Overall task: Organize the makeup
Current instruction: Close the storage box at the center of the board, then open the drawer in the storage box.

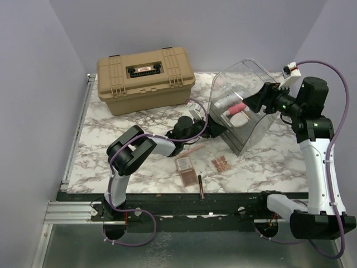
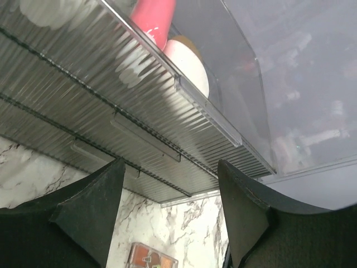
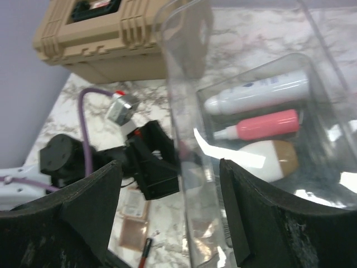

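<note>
- The left hand [image 2: 170,167] is hovering just in front of the ribbed grey drawers [image 2: 139,123] of the clear bin [image 1: 248,137]. Its fingers are standing well apart and gripping nothing.
- The right hand [image 3: 170,164] is likewise standing wide and empty at the top of the bin. The edge of the raised lid [image 3: 184,84] is showing in the gap between its fingers, and I cannot tell whether either finger is touching it.
- The white tube [image 3: 256,92], pink tube [image 3: 262,124] and white oval piece [image 3: 262,162] are lying side by side in the bin's top compartment.
- Three palettes [image 1: 184,163] and a pencil [image 1: 201,186] are lying on the surface between the bin and the near edge.
- The step is probably opening a drawer for those pieces.
- The left hand should be lining up squarely on one drawer's raised lip, not straddling two.
- It should be pulling straight out, toward the left and a little toward the near edge.
- The right hand should be steadying the bin so it is not sliding or tipping, with the lid staying up.
</note>
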You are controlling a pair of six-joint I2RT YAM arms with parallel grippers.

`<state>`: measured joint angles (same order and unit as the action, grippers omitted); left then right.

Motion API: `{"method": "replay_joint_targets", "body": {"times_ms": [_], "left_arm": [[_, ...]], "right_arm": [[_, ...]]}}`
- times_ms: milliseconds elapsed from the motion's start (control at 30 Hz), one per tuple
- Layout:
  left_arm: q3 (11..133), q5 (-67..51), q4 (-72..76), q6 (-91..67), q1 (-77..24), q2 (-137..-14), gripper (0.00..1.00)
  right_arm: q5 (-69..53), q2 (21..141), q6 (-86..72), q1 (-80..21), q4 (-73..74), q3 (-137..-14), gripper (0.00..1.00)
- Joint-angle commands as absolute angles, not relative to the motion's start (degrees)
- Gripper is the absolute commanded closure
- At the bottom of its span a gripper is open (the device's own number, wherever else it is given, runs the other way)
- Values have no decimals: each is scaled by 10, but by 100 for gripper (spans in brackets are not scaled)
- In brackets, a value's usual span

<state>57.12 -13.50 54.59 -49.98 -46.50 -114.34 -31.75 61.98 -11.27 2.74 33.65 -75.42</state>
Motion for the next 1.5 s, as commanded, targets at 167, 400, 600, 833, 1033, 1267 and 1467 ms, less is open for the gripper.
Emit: {"method": "replay_joint_targets", "body": {"times_ms": [167,400,600,833,1033,1267,1467], "left_arm": [[598,-127,589,-524,-464,-1178,32],[584,-128,605,-538,-464,-1186,38],[593,-134,610,-547,-463,-1195,50],[597,-130,619,-559,-463,-1213,57],[604,-123,629,-575,-462,-1216,58],[625,-139,642,-611,-458,-1240,62],[636,-142,643,-619,-456,-1257,72]], "right_arm": [[-316,651,-103,29,447,-803,24],[-356,608,-115,29,428,-818,23],[-450,577,-158,29,419,-807,23],[-478,524,-181,29,429,-771,23],[-495,490,-196,29,428,-742,23],[-488,471,-218,29,416,-722,24],[-513,469,-217,29,415,-718,29]]}}
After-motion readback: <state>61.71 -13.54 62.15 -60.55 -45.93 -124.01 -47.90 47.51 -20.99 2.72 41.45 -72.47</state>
